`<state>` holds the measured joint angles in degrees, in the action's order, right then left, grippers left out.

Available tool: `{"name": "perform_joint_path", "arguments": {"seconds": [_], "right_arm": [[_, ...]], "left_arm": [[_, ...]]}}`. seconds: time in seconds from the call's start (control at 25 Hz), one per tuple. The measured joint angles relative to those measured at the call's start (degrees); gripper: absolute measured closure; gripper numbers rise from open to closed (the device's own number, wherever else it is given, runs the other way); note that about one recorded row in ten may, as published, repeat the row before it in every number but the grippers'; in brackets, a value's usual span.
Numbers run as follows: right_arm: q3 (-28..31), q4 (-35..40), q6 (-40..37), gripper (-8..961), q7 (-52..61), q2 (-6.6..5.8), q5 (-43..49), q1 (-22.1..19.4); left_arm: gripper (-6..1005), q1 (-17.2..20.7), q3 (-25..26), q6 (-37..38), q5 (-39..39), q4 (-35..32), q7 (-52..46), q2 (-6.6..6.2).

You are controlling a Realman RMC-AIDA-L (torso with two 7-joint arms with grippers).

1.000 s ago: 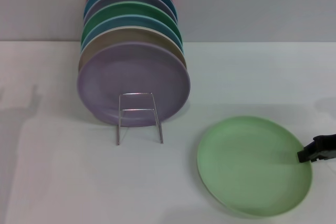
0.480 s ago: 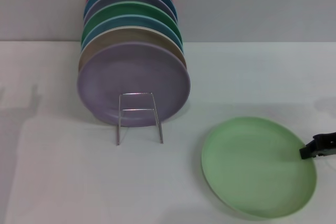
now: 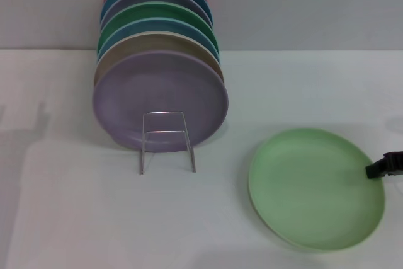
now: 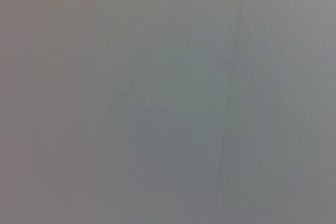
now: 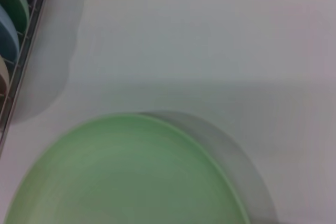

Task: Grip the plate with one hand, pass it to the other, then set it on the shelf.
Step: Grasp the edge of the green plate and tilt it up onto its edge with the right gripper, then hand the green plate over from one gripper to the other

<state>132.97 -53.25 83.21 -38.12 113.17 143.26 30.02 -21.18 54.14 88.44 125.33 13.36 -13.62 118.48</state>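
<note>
The plate (image 3: 317,188), matte mint-green, shallow and rigid, looks light yet slick, so its thin rim is the only sensible hold. It sits low over the table (image 3: 75,218) to the right of the shelf (image 3: 167,141), its shadow in the right wrist view suggesting it is lifted. The right gripper (image 3: 384,165) pinches its right-hand rim, reaching in steeply from above. The left gripper is out of sight.
</note>
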Motion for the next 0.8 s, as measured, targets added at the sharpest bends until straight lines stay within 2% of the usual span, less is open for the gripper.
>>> {"name": "perform_joint_path", "arguments": {"seconds": [0.36, 0.64, 0.8], "right_arm": [[0.7, -5.8, -0.6, 928, -3.7, 0.95, -0.8, -2.4], [1.8, -14.2, -0.8, 926, -8.7, 3.65, -3.1, -4.9], [3.2, -15.4, -1.7, 927, -12.0, 4.35, -4.2, -5.2]], "left_arm": [[169, 0.0, 0.0, 0.0, 0.0, 0.0, 0.0, 0.00], [169, 0.0, 0.0, 0.0, 0.2, 0.2, -0.6, 0.00], [169, 0.0, 0.0, 0.0, 0.4, 0.6, -0.7, 0.00]]}}
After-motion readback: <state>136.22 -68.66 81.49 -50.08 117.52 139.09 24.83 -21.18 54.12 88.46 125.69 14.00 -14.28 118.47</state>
